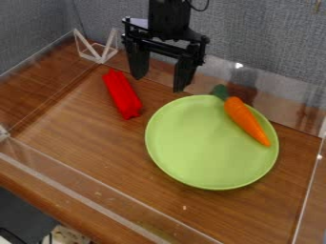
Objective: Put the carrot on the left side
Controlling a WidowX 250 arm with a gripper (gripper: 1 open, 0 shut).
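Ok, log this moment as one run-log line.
gripper: open, empty, pointing down | carrot: on green plate, right side, untouched | red block: left of plate | task: not started

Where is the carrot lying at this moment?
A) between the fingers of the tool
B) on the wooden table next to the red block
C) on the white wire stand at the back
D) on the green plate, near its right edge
D: the carrot lies on the green plate toward its right rim, apart from the open tool.

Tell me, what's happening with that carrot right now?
Tool open, empty, hovering. Carrot on green plate, right side. Red block lies left.
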